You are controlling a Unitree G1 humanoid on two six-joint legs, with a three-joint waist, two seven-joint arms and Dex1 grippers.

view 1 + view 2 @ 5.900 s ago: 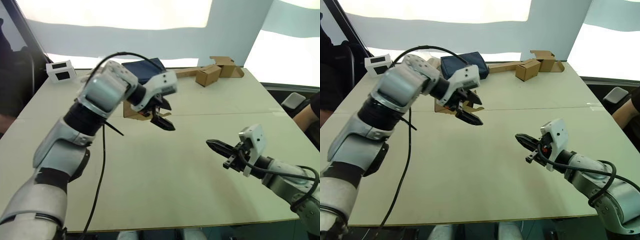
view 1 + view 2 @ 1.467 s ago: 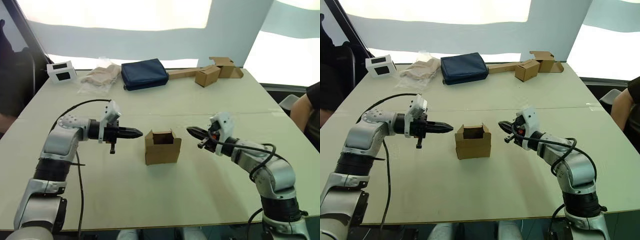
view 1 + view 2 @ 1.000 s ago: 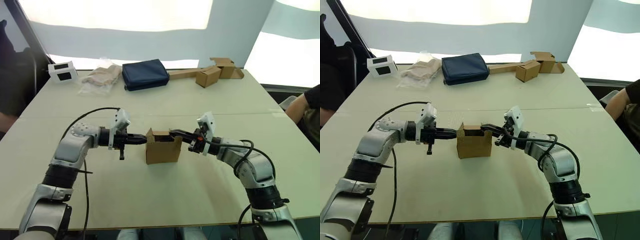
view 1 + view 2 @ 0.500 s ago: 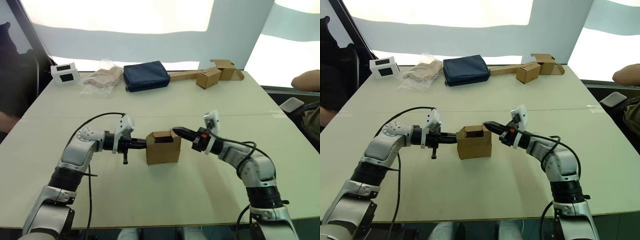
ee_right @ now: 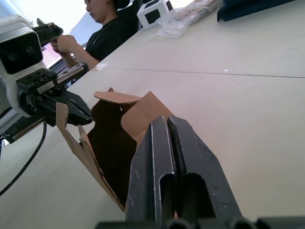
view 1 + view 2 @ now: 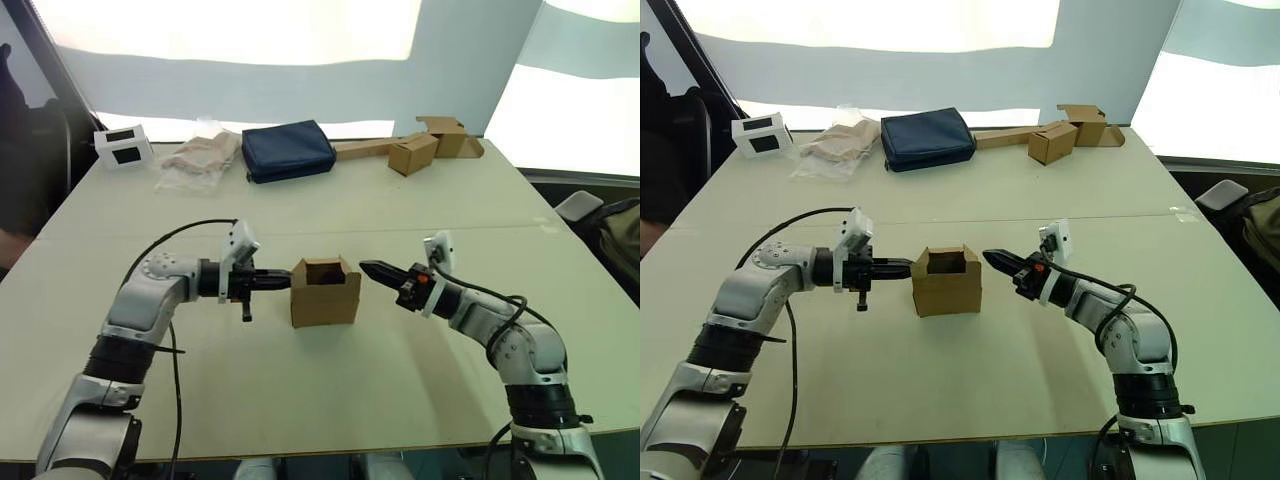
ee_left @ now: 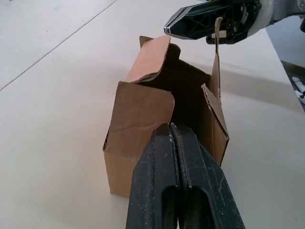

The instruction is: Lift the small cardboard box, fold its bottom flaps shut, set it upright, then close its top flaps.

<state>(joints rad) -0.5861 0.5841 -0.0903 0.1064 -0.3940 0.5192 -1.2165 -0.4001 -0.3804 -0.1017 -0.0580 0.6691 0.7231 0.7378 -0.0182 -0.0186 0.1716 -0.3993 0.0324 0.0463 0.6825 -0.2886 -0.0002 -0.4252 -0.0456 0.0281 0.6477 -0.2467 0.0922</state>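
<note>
- The small plain brown corrugated cardboard box stands upright near the middle of the pale bench, its open top facing up and its notched flaps raised rather than folded. Sitting on its base like this, it reads as ready for the last step, closing the top.
- The left gripper, two black fingers on a white-cased wrist, lies level with its jaws pressed together into one blunt point. The tip sits at the box's left wall near the top edge; in the left wrist view it looks to be touching the near flap, though contact is hard to confirm. Judged from this pose, it serves either to steady the box or to push that flap inward.
- The right gripper mirrors it from the opposite side, its jaws likewise closed to a point. It is just beside the box's right upper corner but apart from it, with bench visible between them.
- Closed jaws suit pushing: a narrow tip can tip a flap over without catching the cardboard.
- Approaching from opposite sides should keep the light box from sliding when one side is pressed.
- At the far edge lie a navy blue soft pouch and two brown boxes side by side, with a cardboard strip between them and the pouch, well apart from the work.
</note>
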